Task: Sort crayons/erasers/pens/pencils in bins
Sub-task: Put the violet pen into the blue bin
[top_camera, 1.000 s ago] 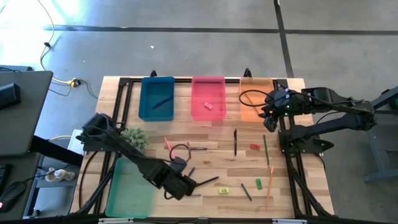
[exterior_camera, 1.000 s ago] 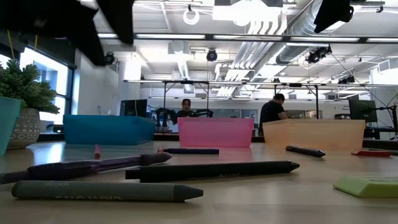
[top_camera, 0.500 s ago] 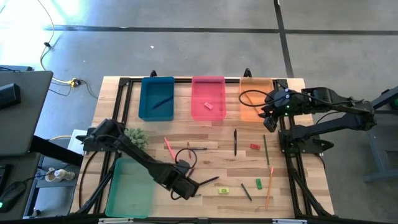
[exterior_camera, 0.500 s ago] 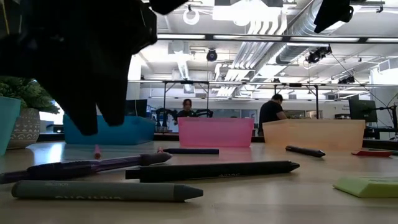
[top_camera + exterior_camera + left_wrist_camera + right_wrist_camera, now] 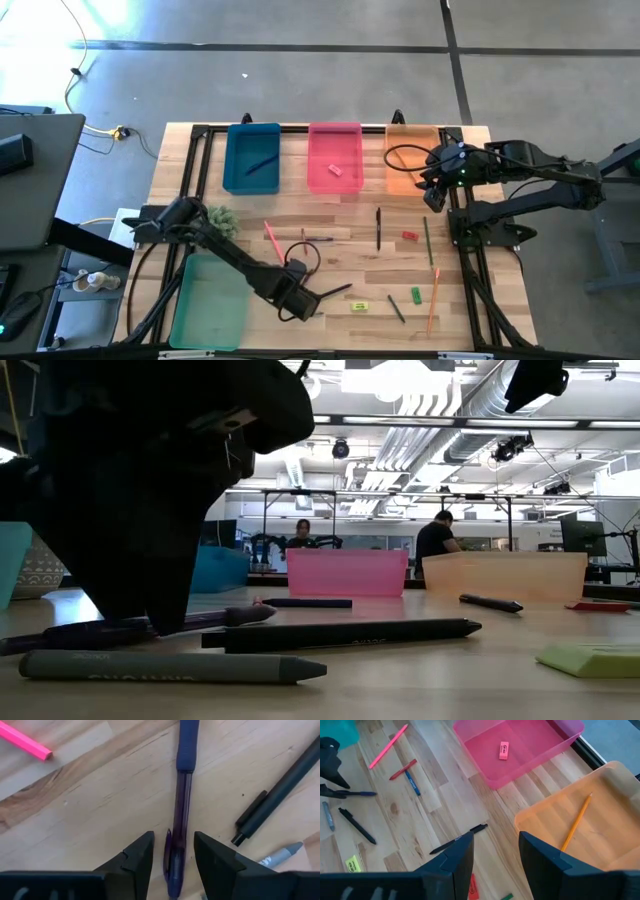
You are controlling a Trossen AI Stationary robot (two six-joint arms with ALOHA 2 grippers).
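A purple pen [image 5: 181, 810] lies flat on the wooden table. My left gripper [image 5: 172, 855] hangs low over it, pointing down and open. One finger stands on each side of the pen's clip end, with a gap on both sides. In the low view the gripper's fingertip hides a bit of the pen's middle. My right gripper [image 5: 495, 855] waits open, high above the table beside the orange bin [image 5: 405, 160]. The blue bin [image 5: 252, 158] and pink bin [image 5: 334, 158] stand at the far edge. The green bin [image 5: 210, 300] is at the near left.
A black pen [image 5: 280, 790] and a grey crayon [image 5: 282, 855] lie close beside the purple pen, and a pink stick [image 5: 270, 236] lies farther off. A yellow eraser [image 5: 360, 306], a green eraser [image 5: 416, 295], pencils [image 5: 434, 300] and a potted plant [image 5: 218, 220] are spread around.
My left gripper has come down toward the table, from well above the pens to just over the purple pen, shifting slightly toward the table's right. The pens and the crayon have stayed where they were.
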